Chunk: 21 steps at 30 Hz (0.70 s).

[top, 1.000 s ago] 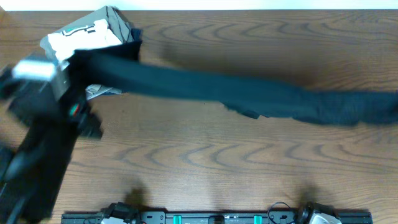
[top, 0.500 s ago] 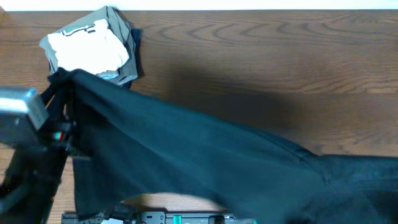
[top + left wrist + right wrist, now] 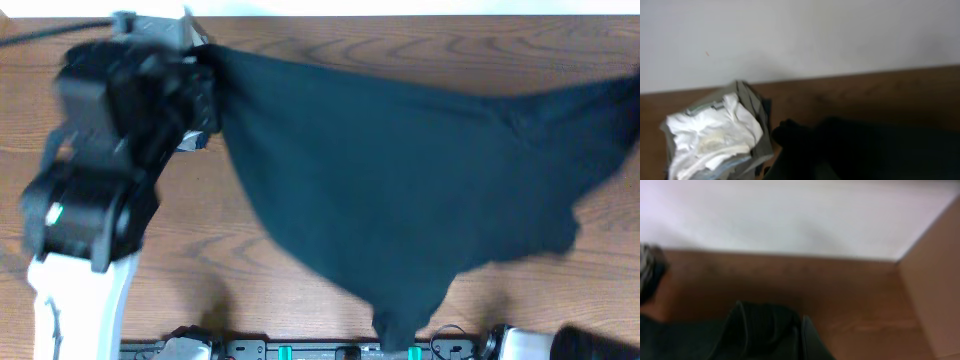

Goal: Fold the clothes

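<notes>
My left claw (image 3: 203,62) pinches a corner of the big black soft fabric garment (image 3: 400,170), which is spread midair over the brown wooden table (image 3: 200,270). My right claw (image 3: 771,330) has the far-right end, though it's way too blurry. Stuff looks light and floppy, so I'd grab the corners.

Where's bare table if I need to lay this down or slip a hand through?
Bare wood shows near-left, between the left arm and the black garment, near-right below its hem, and in a thin far strip of table. Far-left is crowded: the stack of folded clothes sits there. Under the garment is hidden.
</notes>
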{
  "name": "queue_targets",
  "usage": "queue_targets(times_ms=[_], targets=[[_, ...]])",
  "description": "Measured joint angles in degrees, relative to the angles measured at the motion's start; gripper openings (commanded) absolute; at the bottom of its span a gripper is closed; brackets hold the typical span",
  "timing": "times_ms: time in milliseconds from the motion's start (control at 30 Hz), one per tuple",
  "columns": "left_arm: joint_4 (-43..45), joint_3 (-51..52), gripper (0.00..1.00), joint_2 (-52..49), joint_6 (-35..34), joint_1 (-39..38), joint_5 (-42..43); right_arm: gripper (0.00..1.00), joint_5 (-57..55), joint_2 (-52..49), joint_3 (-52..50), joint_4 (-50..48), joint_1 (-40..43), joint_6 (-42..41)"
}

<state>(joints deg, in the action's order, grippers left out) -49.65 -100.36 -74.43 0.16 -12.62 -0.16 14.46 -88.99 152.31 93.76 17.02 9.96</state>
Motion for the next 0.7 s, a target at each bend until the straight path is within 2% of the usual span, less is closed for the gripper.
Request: queue_targets(times_ms=[233, 533, 700], targets=[[4.09, 0.0, 0.06, -10.86, 0.0, -0.02, 0.2, 0.01, 2.1, -15.65, -0.37, -1.07, 0.0, 1.62], [15.21, 0.0, 0.06, -26.56, 0.0, -0.02, 0.2, 0.01, 4.24, -35.15, -0.57, -11.93, 0.0, 2.21], [17.99, 0.2, 0.06, -31.82, 0.0, -0.02, 0.2, 0.01, 5.99, -40.15, -1.25, -14.05, 0.0, 2.19]])
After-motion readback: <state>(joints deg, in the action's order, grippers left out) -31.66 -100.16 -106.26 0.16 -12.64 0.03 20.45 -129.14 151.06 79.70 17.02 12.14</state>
